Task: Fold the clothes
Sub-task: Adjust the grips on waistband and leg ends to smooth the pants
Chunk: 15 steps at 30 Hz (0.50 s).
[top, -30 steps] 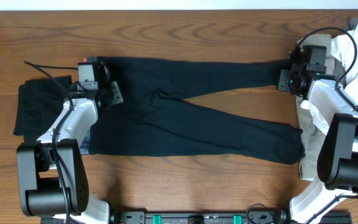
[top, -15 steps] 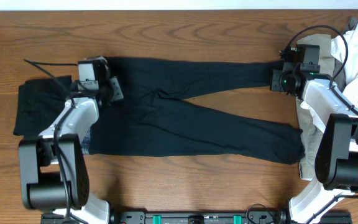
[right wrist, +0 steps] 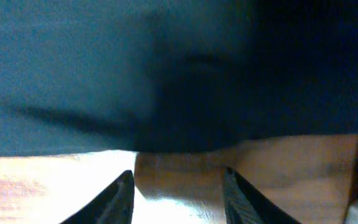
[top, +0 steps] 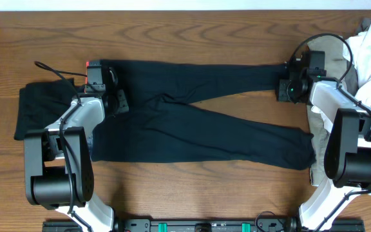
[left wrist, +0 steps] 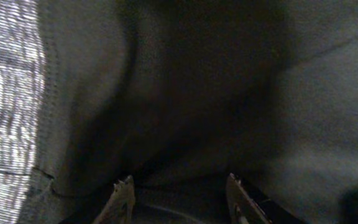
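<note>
Black cloth first: one black garment [top: 37, 113] lies flat by the left edge of the counter [top: 172, 32], just beside the trousers' waist.

Item, left tool [left wrist: 178, 190]: set on the waist end, fingers parted, dark cloth pressed close around them. You cannot tell whether it has cloth nipped or merely rests there. The grey ribbed waistband [left wrist: 8, 93] shows at its side.

Item, navy trousers [top: 198, 129]: spread across the middle of the counter, waist toward the left edge. One leg runs along the far side, the other slants toward the near right corner. Reckon them soft, light and limp, so they will sag and crease rather than slide. Take hold at the firmer parts, the waistband and the cuff [top: 277, 69].

Item, right tool [right wrist: 178, 186]: released, fingers apart over bare wood, the far leg's cuff just ahead of the tips.

Item, khaki garment [top: 327, 46] and white garment [top: 369, 48]: heaped at the right edge, partly under the right arm [top: 353, 161] and cut off by the frame, so the count is uncertain.

Note: both wrist views are dark and blurred.
</note>
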### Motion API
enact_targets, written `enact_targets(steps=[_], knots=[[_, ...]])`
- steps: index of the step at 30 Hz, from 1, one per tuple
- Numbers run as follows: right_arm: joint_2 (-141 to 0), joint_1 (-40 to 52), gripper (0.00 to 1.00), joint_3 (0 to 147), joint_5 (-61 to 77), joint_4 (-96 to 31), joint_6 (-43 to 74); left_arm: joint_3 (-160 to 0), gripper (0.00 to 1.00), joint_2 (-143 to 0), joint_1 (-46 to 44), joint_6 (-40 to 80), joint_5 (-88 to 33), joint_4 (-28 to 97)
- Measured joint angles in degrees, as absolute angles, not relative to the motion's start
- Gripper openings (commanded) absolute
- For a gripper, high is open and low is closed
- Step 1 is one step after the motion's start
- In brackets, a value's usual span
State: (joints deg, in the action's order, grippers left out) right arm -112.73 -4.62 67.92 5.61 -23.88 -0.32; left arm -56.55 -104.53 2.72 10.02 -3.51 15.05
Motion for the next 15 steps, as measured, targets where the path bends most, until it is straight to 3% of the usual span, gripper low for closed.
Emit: enact_targets(steps=[6, 15], knots=[[-112.5, -4.6, 0.33, 69.0, 5.4, -29.8, -0.3, -57.1, 0.5, -104.5, 3.3, 10.0, 0.4, 18.9], [-110.0, -3.7, 0.42, 67.9, 5.9, -27.1, 1.2, -57.1, 0.51, -104.5, 4.6, 10.0, 1.3, 19.7]])
